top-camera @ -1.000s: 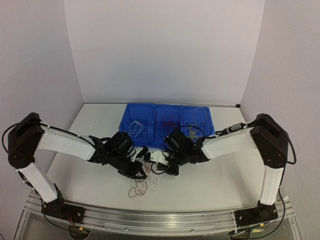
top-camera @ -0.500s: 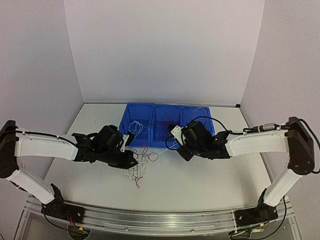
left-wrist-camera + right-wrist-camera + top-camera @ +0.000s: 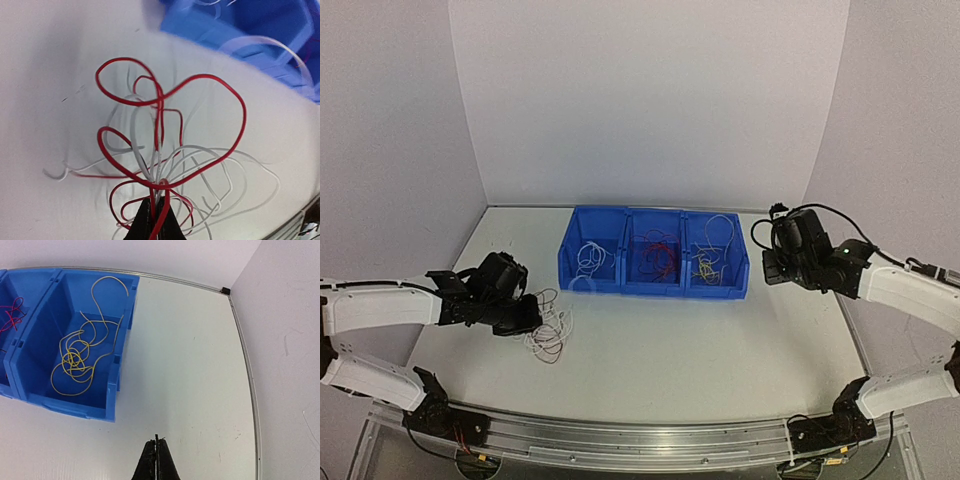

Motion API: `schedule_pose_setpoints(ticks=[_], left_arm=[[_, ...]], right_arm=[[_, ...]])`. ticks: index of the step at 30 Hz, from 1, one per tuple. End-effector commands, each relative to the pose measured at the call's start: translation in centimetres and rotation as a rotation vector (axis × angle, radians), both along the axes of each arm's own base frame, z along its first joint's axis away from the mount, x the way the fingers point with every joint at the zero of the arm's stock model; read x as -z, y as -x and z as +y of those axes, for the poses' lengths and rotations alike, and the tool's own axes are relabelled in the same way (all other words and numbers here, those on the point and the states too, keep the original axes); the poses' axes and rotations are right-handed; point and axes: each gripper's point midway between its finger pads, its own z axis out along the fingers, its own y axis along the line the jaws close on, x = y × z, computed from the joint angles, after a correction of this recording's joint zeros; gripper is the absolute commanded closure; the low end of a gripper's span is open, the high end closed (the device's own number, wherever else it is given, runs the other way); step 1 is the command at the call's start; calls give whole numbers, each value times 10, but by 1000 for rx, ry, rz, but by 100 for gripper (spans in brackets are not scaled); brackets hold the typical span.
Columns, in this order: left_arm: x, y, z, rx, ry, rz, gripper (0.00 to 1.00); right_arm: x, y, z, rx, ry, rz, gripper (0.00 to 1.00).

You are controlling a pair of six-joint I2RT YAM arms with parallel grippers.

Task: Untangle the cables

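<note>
A tangle of red and white cables (image 3: pixel 551 331) lies on the table at the left, in front of the blue bins (image 3: pixel 650 288). My left gripper (image 3: pixel 527 319) is at the tangle's left edge. In the left wrist view its jaws (image 3: pixel 156 201) are shut on red and white strands of the cables (image 3: pixel 165 145), whose loops fan out ahead over the table. My right gripper (image 3: pixel 772 268) hovers to the right of the bins. In the right wrist view it (image 3: pixel 157 441) is shut with nothing in it, above bare table.
The three blue bins stand side by side at the back: white cables (image 3: pixel 588 256) in the left one, red cables (image 3: pixel 660 256) in the middle, yellow cables (image 3: pixel 710 262) in the right (image 3: pixel 75 407). A wall runs along the table's right edge (image 3: pixel 245 370).
My left arm has pulled left, dragging the tangle with it. My right arm has swung right and up, away from the tangle, and its jaws have shut empty.
</note>
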Motion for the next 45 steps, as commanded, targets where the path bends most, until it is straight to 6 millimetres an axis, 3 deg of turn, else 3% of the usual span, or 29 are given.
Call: schedule_pose_setpoints(ticks=[1, 7, 11, 15, 16, 19, 20, 23, 25, 28, 31, 33, 37, 38, 39, 42, 44, 45], left_arm=[[14, 15, 7, 63, -46, 46, 94], [-4, 15, -24, 209, 73, 6, 100], [-36, 21, -59, 367, 248, -70, 100], [-66, 29, -86, 497, 408, -127, 100], [-69, 28, -88, 501, 413, -129, 100], [-72, 22, -95, 502, 405, -129, 100], [-71, 22, -98, 507, 404, -126, 100], [-70, 21, -107, 520, 401, -119, 100], [-68, 20, -111, 524, 395, -116, 100], [-66, 20, -118, 529, 393, -113, 100], [-63, 20, -122, 528, 384, -109, 100], [-64, 20, -124, 527, 381, -115, 100], [-61, 20, -125, 513, 362, -109, 100], [-59, 19, -124, 506, 356, -108, 100], [-58, 19, -123, 499, 350, -107, 100], [-53, 14, -113, 446, 298, -100, 100], [-45, 9, -98, 371, 225, -84, 95], [-42, 4, -89, 319, 185, -85, 90]], right_arm=[[0, 16, 13, -59, -116, 84, 100], [9, 41, 84, -447, -288, 222, 100], [3, 73, 130, -701, -474, 324, 100], [-2, 86, 164, -811, -664, 411, 99], [-3, 87, 172, -824, -698, 424, 96], [0, 100, 203, -876, -751, 457, 65], [2, 103, 213, -885, -749, 455, 50], [3, 116, 249, -928, -791, 472, 28], [9, 117, 271, -926, -840, 499, 22], [23, 113, 297, -903, -852, 523, 21], [37, 109, 319, -882, -855, 567, 22], [44, 108, 328, -876, -849, 582, 28], [51, 103, 334, -838, -851, 586, 90], [54, 100, 331, -810, -848, 581, 98], [57, 98, 328, -781, -841, 577, 100], [73, 87, 302, -639, -758, 540, 100], [81, 70, 265, -483, -624, 455, 100], [90, 60, 236, -376, -514, 408, 100]])
